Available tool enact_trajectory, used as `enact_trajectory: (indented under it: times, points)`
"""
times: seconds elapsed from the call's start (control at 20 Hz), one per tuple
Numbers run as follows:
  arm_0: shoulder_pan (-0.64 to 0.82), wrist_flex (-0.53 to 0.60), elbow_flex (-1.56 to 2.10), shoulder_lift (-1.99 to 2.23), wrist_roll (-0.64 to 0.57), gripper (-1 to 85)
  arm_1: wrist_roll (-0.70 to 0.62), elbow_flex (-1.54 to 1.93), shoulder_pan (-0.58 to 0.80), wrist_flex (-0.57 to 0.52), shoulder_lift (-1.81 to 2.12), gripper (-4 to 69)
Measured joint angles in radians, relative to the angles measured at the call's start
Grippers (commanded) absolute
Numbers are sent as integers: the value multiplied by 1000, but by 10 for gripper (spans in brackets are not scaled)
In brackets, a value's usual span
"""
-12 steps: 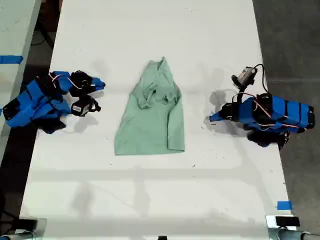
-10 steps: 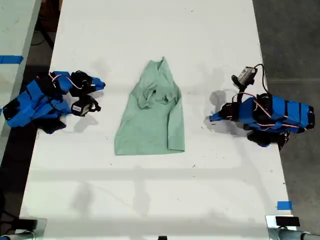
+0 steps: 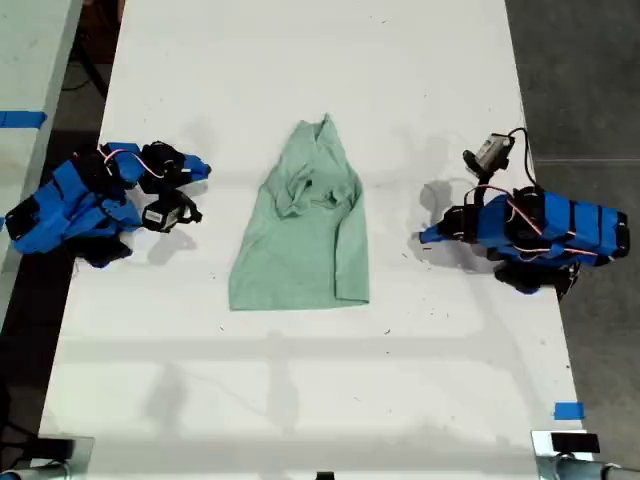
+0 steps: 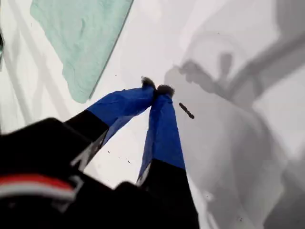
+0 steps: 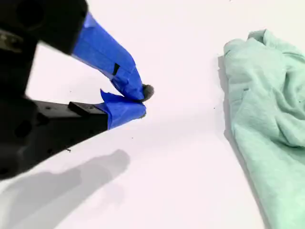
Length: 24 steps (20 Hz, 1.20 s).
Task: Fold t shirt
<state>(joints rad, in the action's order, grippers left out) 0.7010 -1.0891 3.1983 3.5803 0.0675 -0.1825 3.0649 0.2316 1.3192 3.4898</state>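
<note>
The t shirt (image 3: 305,235) is pale mint green and lies flat in the middle of the white table (image 3: 300,400), neck toward the far edge, with a sleeve folded over its wrinkled upper part. My first gripper (image 3: 426,237) rests on the table at the exterior view's right, shut and empty, a short way from the shirt's hem edge. The first wrist view shows its blue-taped tips (image 4: 156,88) together, with the shirt's hem corner (image 4: 81,38) beyond them. At the exterior view's left, my second gripper (image 3: 203,172) is shut on nothing. Its tips (image 5: 140,98) are apart from the crumpled shirt (image 5: 267,124).
A small black mark (image 4: 186,110) lies on the table beside my first gripper. Blue tape (image 3: 568,411) marks the near corner at the exterior view's right. A second table with blue tape (image 3: 20,119) stands beyond the exterior view's left edge. Dark floor borders the exterior view's right.
</note>
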Motion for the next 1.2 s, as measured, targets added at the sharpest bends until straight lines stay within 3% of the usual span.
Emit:
enact_trajectory:
  times: [0.25,0.6,0.95,1.2]
  points:
    - [-106,41,-55,-54,64,-3,-3,0,15,0,0,18]
    - [-319,17,-617,-873,117,25,-5,0,15,0,0,18]
    - [-779,-55,-808,-1034,457,56,-5,0,15,0,0,18]
    - [-861,-25,-799,-1193,508,133,-5,0,15,0,0,18]
